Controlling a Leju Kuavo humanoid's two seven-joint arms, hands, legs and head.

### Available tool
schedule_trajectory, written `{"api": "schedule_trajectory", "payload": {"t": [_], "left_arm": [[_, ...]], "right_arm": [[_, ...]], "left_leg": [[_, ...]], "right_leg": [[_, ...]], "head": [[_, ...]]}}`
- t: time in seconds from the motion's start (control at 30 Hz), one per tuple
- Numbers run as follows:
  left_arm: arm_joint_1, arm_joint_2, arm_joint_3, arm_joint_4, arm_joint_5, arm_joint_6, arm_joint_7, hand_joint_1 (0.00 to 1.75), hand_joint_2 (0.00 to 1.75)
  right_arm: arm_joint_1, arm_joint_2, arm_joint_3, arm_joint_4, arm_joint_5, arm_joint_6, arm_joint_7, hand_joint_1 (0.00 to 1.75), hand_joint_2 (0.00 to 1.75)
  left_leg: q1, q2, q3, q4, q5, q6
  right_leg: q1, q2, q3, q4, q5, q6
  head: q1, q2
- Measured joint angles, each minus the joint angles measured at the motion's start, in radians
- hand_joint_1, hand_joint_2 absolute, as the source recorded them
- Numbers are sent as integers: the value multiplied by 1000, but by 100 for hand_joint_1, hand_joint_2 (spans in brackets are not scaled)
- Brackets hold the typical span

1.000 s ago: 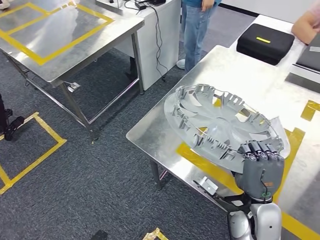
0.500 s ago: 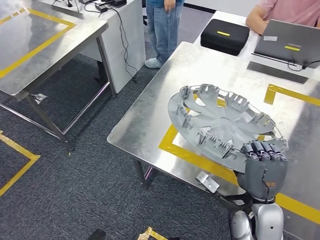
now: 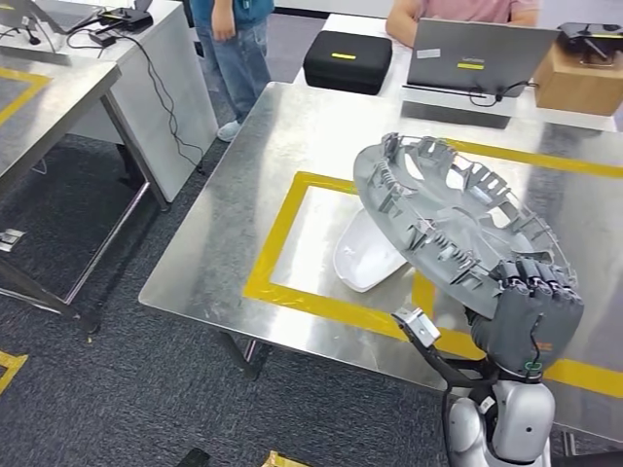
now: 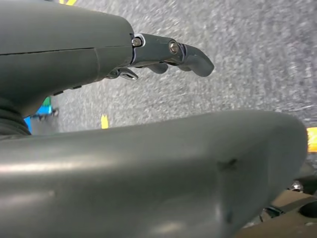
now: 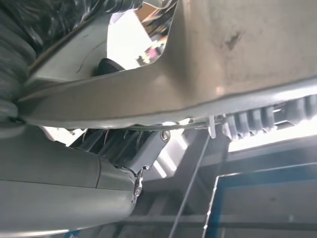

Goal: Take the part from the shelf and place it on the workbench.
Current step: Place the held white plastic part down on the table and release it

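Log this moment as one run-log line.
right robot hand: grips wheel cover rim | cover: tilted over workbench | white part: on bench | left robot hand: holds nothing

The round grey ribbed plastic wheel cover (image 3: 456,219) looks matt. The brushed metal surface (image 3: 242,224) shines with soft glare, crossed by flat yellow tape (image 3: 274,233). The white plastic shell (image 3: 363,258) is glossy, the dark grey carpet floor (image 3: 110,389) rough and speckled.

No readable text, labels or numbers except the laptop's small "Lenovo" logo (laptop stickers too small to read)
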Motion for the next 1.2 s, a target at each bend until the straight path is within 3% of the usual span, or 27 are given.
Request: {"api": "schedule_trajectory", "payload": {"t": [0.07, 0.1, 0.13, 0.2, 0.23, 0.33, 0.43, 0.5, 0.53, 0.57, 0.6, 0.63, 0.67, 0.7, 0.77, 0.83, 0.9, 0.97, 1.0, 1.03, 1.1, 1.13, 1.17, 1.2], "left_arm": [[-1, 1, 0, 0, 2, 0, 0, 0, 0], [-1, 2, 0, 0, 2, 0, 0, 0, 0], [-1, 3, 0, 0, 2, 0, 0, 0, 0], [-3, 3, 0, 0, 3, 0, 1, 0, 0], [-4, 2, 0, 0, 3, 0, 1, 0, 0], [-6, 1, 0, -1, 4, 1, 1, 0, 0], [-6, 1, 0, -1, 4, 1, 1, 0, 0], [-6, 1, 1, -1, 4, 1, 0, 0, 0], [-4, 1, 1, -1, 4, 1, 0, 0, 0], [-2, 0, 1, -1, 4, 1, -1, 0, 0], [-1, 0, 1, -1, 4, 2, -3, 0, 0], [1, 0, 1, -1, 4, 2, -5, 0, 0], [1, 0, 1, -1, 4, 2, -8, 0, 0], [1, 1, 1, -1, 4, 3, -9, 0, 0], [-1, 0, 1, -1, 4, 4, -11, 0, 0], [-2, -1, 1, -1, 6, 7, -15, 0, 0], [1, -1, 1, -1, 9, 11, -17, 0, 0], [7, -2, 1, -1, 11, 15, -19, 0, 0], [8, -2, 1, -1, 12, 17, -19, 0, 0], [9, -3, 1, -1, 12, 17, -20, 0, 0], [8, -2, 1, -1, 12, 19, -21, 0, 0], [7, -2, 1, -1, 13, 19, -22, 0, 0], [6, -2, 1, -1, 13, 19, -23, 0, 0], [6, -2, 1, -1, 14, 20, -25, 0, 0]], "right_arm": [[-1, -8, 9, -2, 1, 0, 13, 175, 175], [-3, -11, 13, -2, 1, 0, 16, 175, 175], [-4, -14, 17, -3, 1, 0, 21, 175, 175], [-6, -23, 26, -4, 2, 0, 38, 175, 175], [-6, -29, 30, -5, 3, 0, 48, 175, 175], [-7, -44, 37, -7, 4, 0, 71, 175, 175], [-9, -46, 39, -7, 5, 0, 75, 175, 175], [-11, -51, 44, -7, 5, 0, 83, 175, 175], [-12, -58, 51, -7, 6, 0, 97, 175, 175], [-13, -72, 61, -6, 6, 0, 120, 175, 175], [-15, -86, 73, -5, 7, 0, 144, 175, 175], [-16, -101, 85, -4, 8, 0, 169, 175, 175], [-18, -111, 94, -2, 8, 0, 186, 175, 175], [-18, -116, 99, -1, 8, 0, 194, 175, 175], [-16, -125, 106, 0, 8, 0, 208, 175, 175], [-16, -131, 112, 4, 8, 0, 227, 175, 175], [-18, -136, 121, 13, 9, 0, 251, 175, 175], [-19, -143, 127, 27, 9, 0, 269, 175, 175], [-19, -146, 128, 33, 9, 0, 275, 171, 175], [-18, -148, 128, 39, 9, 0, 279, 142, 175], [-18, -151, 129, 48, 9, 0, 288, 55, 175], [-19, -154, 131, 53, 9, 0, 295, 15, 175], [-20, -157, 132, 58, 9, 0, 303, 0, 175], [-22, -162, 133, 66, 9, 0, 313, 0, 175]], "left_leg": [[1, -42, 54, -132, 68, 13], [1, -63, 74, -180, 84, 17], [0, -78, 84, -204, 87, 19], [-2, -69, 89, -219, 85, 21], [-1, -56, 91, -225, 89, 23], [2, -29, 98, -242, 99, 31], [1, -27, 98, -243, 99, 32], [0, -19, 98, -243, 99, 33], [0, -4, 98, -242, 98, 34], [-1, 20, 99, -242, 95, 33], [-4, 46, 102, -239, 90, 27], [-8, 72, 105, -236, 84, 21], [-11, 91, 109, -233, 78, 13], [-15, 104, 111, -231, 74, 8], [-12, 116, 116, -228, 66, 1], [-5, 75, 100, -182, 30, -8], [-1, 21, 42, -55, -34, -10], [-2, 9, -17, 59, -68, -8], [-2, 8, -27, 66, -55, -6], [-2, 7, -19, 36, -25, -2], [-5, 2, 32, -95, 53, 10], [-6, -2, 56, -155, 77, 15], [-7, -5, 71, -196, 91, 14], [-8, -8, 76, -213, 92, 10]], "right_leg": [[0, 27, 0, 1, 2, 4], [-1, 39, -2, 2, 4, 8], [-3, 51, -7, 2, 7, 13], [-9, 73, -16, -2, 14, 28], [-9, 64, -22, 1, 13, 33], [-3, -7, -49, 41, -18, 40], [-3, -19, -55, 54, -28, 41], [-4, -32, -73, 94, -48, 43], [-5, -43, -102, 154, -72, 48], [-9, -60, -102, 164, -67, 54], [-8, -94, -79, 137, -55, 58], [-9, -121, -54, 99, -38, 57], [-8, -143, -13, 26, -10, 52], [-4, -153, 1, 0, -9, 44], [-5, -127, -2, 0, -8, 29], [-6, -105, -2, -1, -6, 15], [-6, -85, -2, -1, -5, 5], [-2, -63, -1, -1, -5, 2], [-1, -53, 0, -1, -5, 2], [1, -45, 2, -1, -5, 1], [3, -33, 4, -1, -5, 2], [4, -29, 4, 0, -5, 5], [5, -26, 2, 2, -6, 6], [6, -25, -1, 3, -6, 8]], "head": [[1, 0], [0, 0], [-2, 0], [-4, 0], [-5, 0], [1, 0], [3, 0], [4, 0], [4, 0], [4, 0], [6, 0], [6, 0], [5, 0], [5, 0], [3, 0], [1, 0], [-3, 0], [-4, 0], [-4, 0], [-4, 0], [-4, 0], [-3, 0], [-3, 0], [-3, 0]]}}
